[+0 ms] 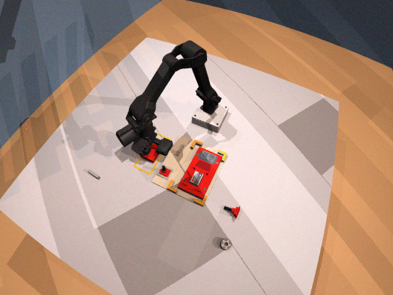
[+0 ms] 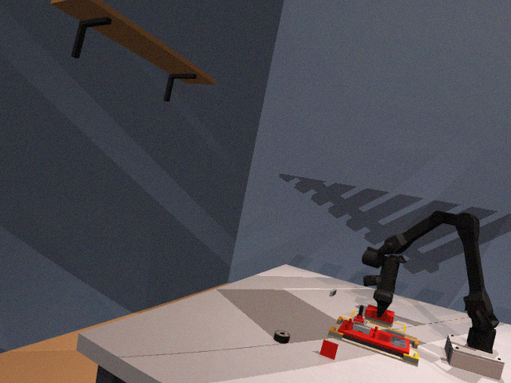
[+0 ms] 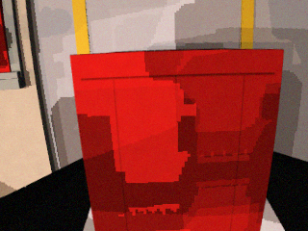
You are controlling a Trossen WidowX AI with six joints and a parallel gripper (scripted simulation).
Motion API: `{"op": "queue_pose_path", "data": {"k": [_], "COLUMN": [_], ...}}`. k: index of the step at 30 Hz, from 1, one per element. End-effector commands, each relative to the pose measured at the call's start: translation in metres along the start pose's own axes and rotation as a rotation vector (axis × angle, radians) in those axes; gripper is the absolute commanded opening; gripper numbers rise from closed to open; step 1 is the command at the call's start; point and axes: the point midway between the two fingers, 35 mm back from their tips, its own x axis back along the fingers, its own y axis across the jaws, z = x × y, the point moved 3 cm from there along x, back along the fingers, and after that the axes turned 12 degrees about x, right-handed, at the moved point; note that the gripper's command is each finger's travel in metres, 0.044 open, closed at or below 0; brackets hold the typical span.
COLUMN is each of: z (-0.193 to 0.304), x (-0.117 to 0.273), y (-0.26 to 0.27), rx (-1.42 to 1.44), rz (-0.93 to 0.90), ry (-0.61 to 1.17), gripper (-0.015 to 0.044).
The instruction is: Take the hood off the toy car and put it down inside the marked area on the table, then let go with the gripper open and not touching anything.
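Note:
The red hood (image 1: 151, 157) (image 2: 373, 313) (image 3: 149, 120) is off the toy car and is held between the fingers of my gripper (image 1: 153, 150) (image 2: 382, 313) (image 3: 176, 164). The gripper is shut on it, with a black finger at each side in the wrist view. The hood is over the marked area, a thin yellow outline (image 1: 142, 169) (image 3: 83, 29), whose two long lines run out past the hood's far edge in the wrist view. The hood is low over the table; whether its underside touches is hidden. The toy car's red body (image 1: 207, 180) (image 2: 387, 341) lies flat beside the area.
The car's beige board (image 1: 161, 182) has corner brackets and carries a small red part with a black peg (image 1: 164, 171) near the outline. A red part with a black stem (image 1: 235, 211), a round wheel (image 1: 225, 243) (image 2: 282, 336) and a grey bar (image 1: 94, 174) lie farther off.

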Motion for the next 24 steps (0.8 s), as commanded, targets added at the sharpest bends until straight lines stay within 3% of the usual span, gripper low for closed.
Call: {"op": "queue_pose_path", "data": {"k": [1, 24], "z": [0.000, 0.000], "x": [-0.002, -0.014], "y": [0.001, 0.001], "rx": [0.004, 0.004], "rz": [-0.005, -0.005], "ry": [-0.003, -0.003], "gripper": [0.0000, 0.0000]}}
